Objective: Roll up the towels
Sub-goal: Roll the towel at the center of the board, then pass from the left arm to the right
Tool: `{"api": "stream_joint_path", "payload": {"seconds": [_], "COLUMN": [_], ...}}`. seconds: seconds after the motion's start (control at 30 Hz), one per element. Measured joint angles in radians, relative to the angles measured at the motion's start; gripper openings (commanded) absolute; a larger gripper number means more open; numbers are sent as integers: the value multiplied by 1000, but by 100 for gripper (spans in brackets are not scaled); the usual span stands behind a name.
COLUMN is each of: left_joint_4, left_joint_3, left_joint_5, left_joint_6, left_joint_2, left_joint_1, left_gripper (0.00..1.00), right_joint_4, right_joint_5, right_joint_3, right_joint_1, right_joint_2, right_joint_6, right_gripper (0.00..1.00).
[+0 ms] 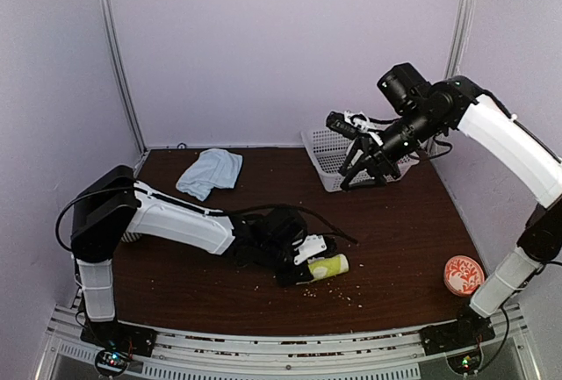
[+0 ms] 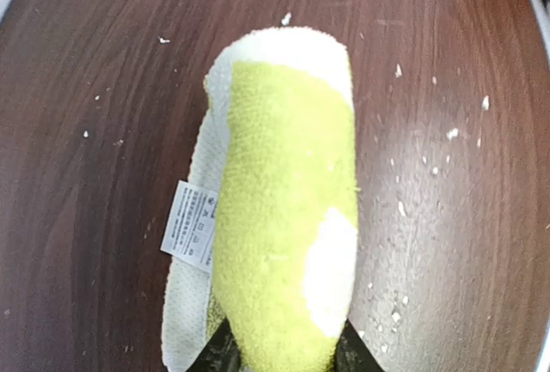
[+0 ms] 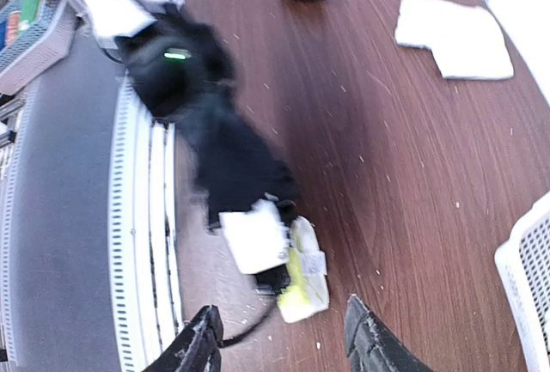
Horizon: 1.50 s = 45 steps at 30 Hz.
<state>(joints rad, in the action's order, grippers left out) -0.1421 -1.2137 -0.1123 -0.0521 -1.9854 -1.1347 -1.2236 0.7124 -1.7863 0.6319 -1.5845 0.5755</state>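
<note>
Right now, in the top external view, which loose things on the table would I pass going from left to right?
pale blue towel → yellow-green rolled towel → round red-and-white patterned item

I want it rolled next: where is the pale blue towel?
Top view: the pale blue towel lies loose at the table's far left by the back wall, left of the white basket.

My overhead view looks down from high on the near side of the yellow-green towel [image 1: 327, 267], wide over the whole table [image 1: 395, 222]. My left wrist view sits right above that towel, looking along it. My right wrist view hangs high on its far side, facing back — all three share it.
</note>
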Motion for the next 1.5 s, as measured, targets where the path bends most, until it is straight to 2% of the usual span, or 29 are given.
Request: {"api": "stream_joint_path", "payload": {"seconds": [0.23,0.43,0.73,0.83,1.03,1.3,1.4,1.5], "left_joint_4": [-29,-31,-43,-44,-44,-43,-44,-51], "left_joint_3": [-83,-108,-111,-111,-111,-111,-110,-110], "left_joint_5": [-324,-515,-572,-590,-629,-641,-641,-645], "left_joint_6": [140,221,245,246,251,256,255,248], "left_joint_2": [-77,-121,-131,-134,-141,-143,-148,-149], "left_joint_1": [134,201,206,206,206,206,213,222], "left_gripper": [27,27,26,26,26,26,26,28], "right_joint_4": [16,98,414,493,630,715,729,731], "right_joint_5": [58,-114,-485,-552,-626,-674,-677,-679], "right_joint_3": [167,370,691,734,747,752,732,709], "right_joint_1": [58,278,345,362,390,394,397,401], "right_joint_2": [151,205,212,170,75,-93,-144,-172], "right_joint_6": [31,49,51,55,99,145,164,182], "right_gripper": [45,45,52,54,60,63,60,51]}}
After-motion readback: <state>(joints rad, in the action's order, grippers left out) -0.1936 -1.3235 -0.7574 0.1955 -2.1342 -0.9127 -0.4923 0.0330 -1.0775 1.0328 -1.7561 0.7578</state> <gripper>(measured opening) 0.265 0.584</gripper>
